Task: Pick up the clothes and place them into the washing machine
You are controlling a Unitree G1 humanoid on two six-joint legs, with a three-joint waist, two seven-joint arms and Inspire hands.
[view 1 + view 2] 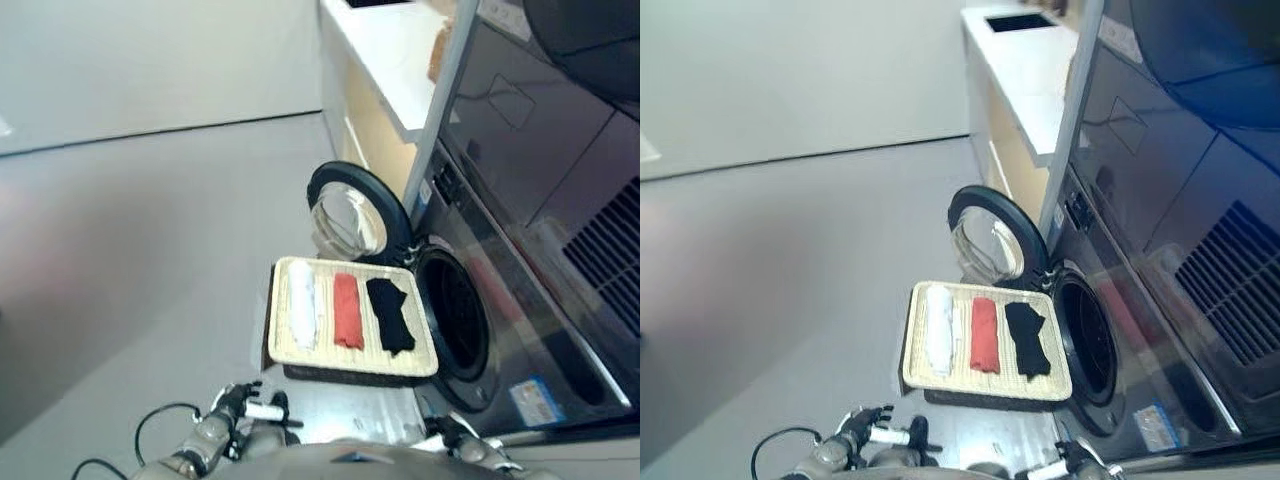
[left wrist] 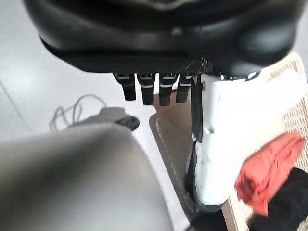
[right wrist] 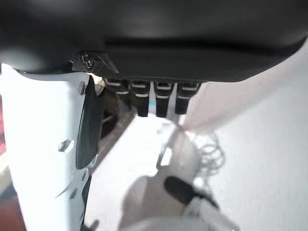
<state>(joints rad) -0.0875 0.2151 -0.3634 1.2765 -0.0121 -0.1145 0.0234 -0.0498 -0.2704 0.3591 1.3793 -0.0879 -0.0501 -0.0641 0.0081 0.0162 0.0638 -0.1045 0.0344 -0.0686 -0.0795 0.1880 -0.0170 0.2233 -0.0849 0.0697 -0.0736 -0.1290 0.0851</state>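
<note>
Left eye view: three clothes (image 1: 346,311) in tray (image 1: 420,362); washing machine (image 1: 455,315) door open

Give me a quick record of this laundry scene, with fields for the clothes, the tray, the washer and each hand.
clothes: white cloth, red cloth, black cloth, side by side in the tray
tray: woven tray, before the washer opening
washing machine: door swung open, drum open beside the tray
left hand: low, short of the tray, fingers straight, holding nothing
right hand: low, fingers straight, holding nothing
progress: no clothes picked up yet
</note>
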